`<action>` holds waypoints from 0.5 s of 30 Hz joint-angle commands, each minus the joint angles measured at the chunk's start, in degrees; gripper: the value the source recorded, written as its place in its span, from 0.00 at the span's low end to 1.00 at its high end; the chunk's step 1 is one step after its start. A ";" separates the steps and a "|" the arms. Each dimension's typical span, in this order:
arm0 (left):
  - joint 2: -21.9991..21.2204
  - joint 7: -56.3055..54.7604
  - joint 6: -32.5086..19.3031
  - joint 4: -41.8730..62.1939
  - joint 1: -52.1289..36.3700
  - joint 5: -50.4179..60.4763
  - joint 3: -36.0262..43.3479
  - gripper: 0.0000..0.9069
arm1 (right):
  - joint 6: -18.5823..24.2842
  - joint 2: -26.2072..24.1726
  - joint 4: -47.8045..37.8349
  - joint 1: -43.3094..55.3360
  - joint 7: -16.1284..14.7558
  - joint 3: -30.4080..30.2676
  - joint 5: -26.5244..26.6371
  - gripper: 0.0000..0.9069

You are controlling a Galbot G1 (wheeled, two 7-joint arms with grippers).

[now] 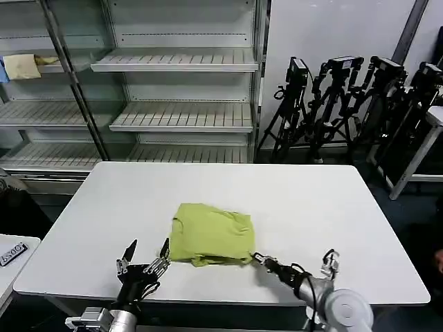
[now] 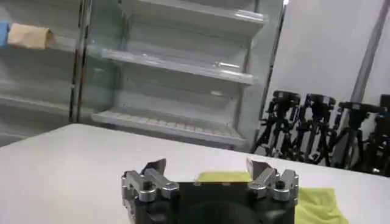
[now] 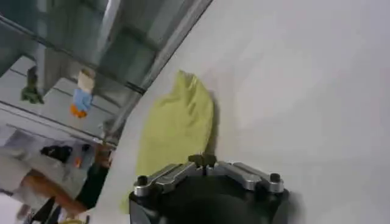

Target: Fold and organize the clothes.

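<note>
The clothes, one lime yellow-green T-shirt (image 1: 211, 234), lie folded into a rough square on the middle of the white table (image 1: 311, 200). My left gripper (image 1: 147, 249) stands open just off the shirt's front left corner, with nothing between its fingers. From the left wrist, the left gripper (image 2: 206, 165) points level toward the shelves, the shirt (image 2: 317, 204) lying low and to the right. My right gripper (image 1: 256, 259) is shut, its tips at the shirt's front right corner. From the right wrist, the right gripper (image 3: 203, 160) has its tips together beside the shirt's (image 3: 173, 131) edge. I cannot see whether fabric is pinched.
Empty wire shelving (image 1: 180, 62) stands behind the table, with a small pale yellow cloth (image 1: 22, 66) on a left shelf. Black tripods (image 1: 346, 97) crowd the back right. Another white surface (image 1: 10, 252) adjoins at front left. Bare tabletop surrounds the shirt.
</note>
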 commanded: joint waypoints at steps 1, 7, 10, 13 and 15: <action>-0.36 0.00 -0.01 0.06 -0.20 0.59 0.95 1.00 | -0.40 -4.42 -0.42 -1.20 -0.24 6.48 -0.26 0.26; -0.23 -0.03 0.11 0.39 -0.87 0.56 0.86 1.00 | 4.90 -3.24 6.04 -4.05 -1.55 5.89 -20.81 1.00; -0.05 -0.02 0.07 0.29 -1.01 0.91 0.47 1.00 | 11.75 -2.43 9.77 -7.90 -1.65 5.91 -39.61 1.00; 0.09 0.02 -0.20 0.01 -0.93 1.43 0.22 1.00 | 16.14 -1.09 12.09 -11.88 -0.19 6.20 -53.02 1.00; 0.21 0.02 -0.26 0.02 -0.95 1.58 0.15 1.00 | 19.39 -0.16 12.82 -14.17 1.74 6.18 -61.37 1.00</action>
